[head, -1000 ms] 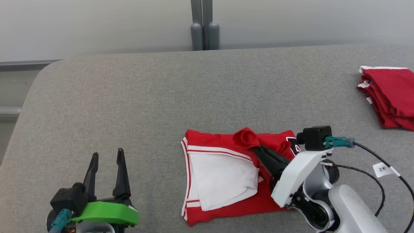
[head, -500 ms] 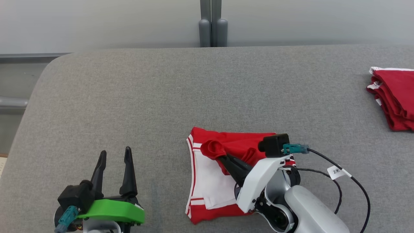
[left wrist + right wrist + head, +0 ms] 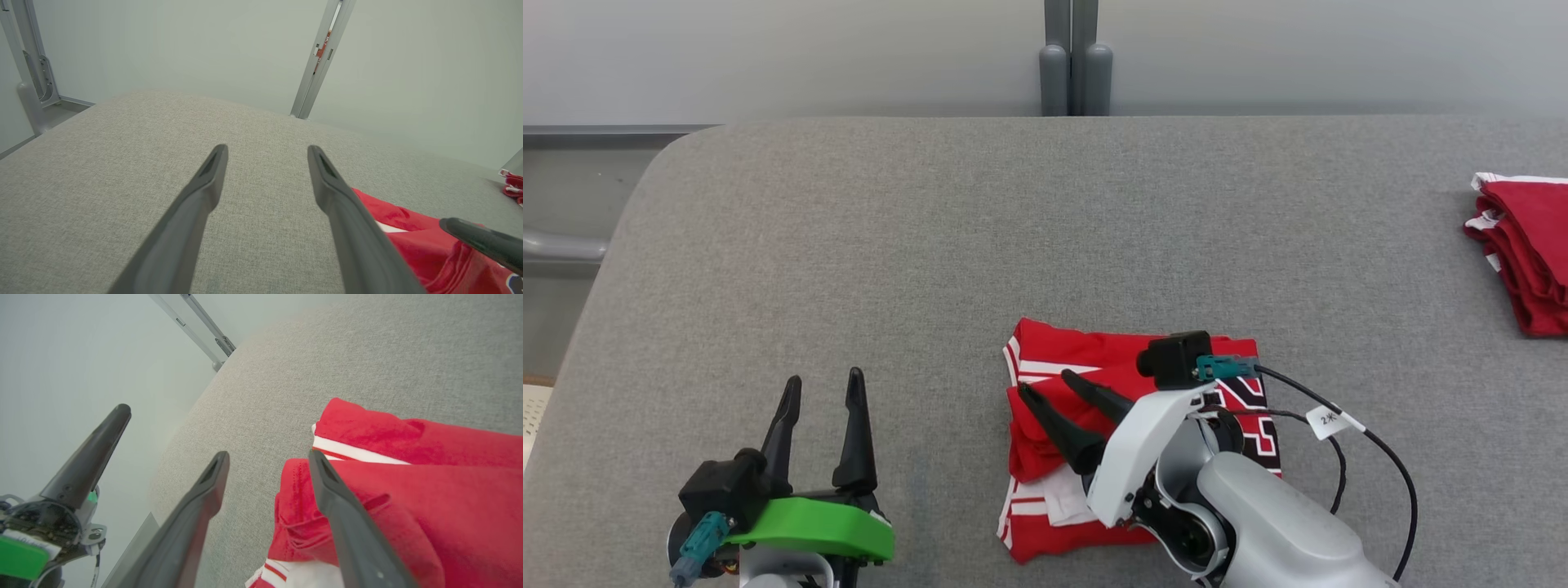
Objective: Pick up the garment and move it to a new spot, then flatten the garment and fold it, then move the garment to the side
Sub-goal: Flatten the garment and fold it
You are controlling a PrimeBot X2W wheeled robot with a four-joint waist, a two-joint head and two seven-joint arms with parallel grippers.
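The red garment (image 3: 1094, 359) with white stripes and dark lettering lies folded on the grey table (image 3: 1013, 245), low and centre in the head view; its red fold (image 3: 408, 490) shows beneath the right wrist camera and its edge (image 3: 408, 232) at the lower right of the left wrist view. My right gripper (image 3: 1045, 382) hovers over the garment's left edge, open, with nothing between its fingers (image 3: 331, 498). Further left, my left gripper (image 3: 823, 380) stands open above bare table, clear of the cloth.
A stack of folded red garments (image 3: 1523, 253) lies at the table's far right edge. A grey post (image 3: 1074, 73) stands behind the table's far side. The right arm's cable with a white tag (image 3: 1327, 420) trails over the table.
My right gripper carried a pinched fold of cloth leftward across the garment, then opened and let it go. The garment now lies folded over. The head camera also shifted.
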